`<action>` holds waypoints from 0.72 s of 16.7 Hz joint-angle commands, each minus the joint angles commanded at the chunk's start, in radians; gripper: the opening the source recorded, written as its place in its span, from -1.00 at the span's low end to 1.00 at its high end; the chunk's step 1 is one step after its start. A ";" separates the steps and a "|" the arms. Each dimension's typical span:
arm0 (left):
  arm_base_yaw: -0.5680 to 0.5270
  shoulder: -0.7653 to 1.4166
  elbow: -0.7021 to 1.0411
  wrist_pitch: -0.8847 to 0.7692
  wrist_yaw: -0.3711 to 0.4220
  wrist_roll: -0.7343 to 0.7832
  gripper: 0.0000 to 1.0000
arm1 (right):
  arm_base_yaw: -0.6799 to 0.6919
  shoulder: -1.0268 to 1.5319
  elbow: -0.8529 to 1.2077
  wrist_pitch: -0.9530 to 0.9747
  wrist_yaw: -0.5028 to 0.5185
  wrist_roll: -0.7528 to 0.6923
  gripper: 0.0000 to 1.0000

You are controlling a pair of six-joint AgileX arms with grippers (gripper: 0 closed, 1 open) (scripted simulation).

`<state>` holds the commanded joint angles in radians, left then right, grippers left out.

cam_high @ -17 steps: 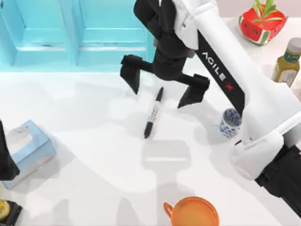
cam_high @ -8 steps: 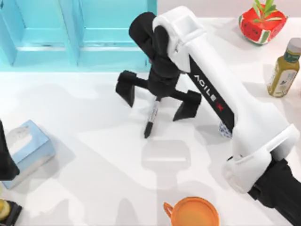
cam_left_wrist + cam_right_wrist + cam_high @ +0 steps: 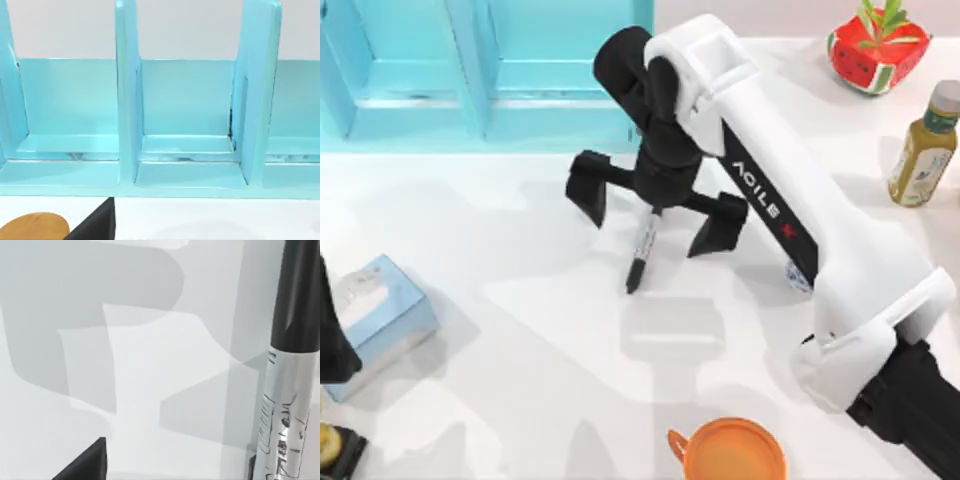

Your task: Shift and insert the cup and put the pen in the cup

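- Top view: the right gripper (image 3: pixel 655 207) is held low over the pen (image 3: pixel 640 254), fingers spread wide to either side of its upper end and closed on nothing — a stance judged to prepare a pinch across the barrel.
- The pen lies flat on the table (image 3: pixel 520 330), its free end pointing out from between the fingers.
- The cup (image 3: pixel 800 279) stands beyond the forearm, mostly hidden — well apart from the pen.
- The left gripper (image 3: pixel 334 345) is parked at the table's left edge, beside a tissue box (image 3: pixel 380 315).
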<state>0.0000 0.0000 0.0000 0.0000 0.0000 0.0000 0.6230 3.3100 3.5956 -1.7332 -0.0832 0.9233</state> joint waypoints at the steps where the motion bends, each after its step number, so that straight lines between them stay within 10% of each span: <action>1: 0.000 0.000 0.000 0.000 0.000 0.000 1.00 | 0.000 0.000 0.000 0.000 0.000 0.000 0.70; 12: 0.000 0.000 0.000 0.000 0.000 0.000 1.00 | 0.000 0.000 0.000 0.000 0.000 0.000 -0.96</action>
<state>0.0000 0.0000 0.0000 0.0000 0.0000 0.0000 0.6230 3.3100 3.5956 -1.7332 -0.0832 0.9233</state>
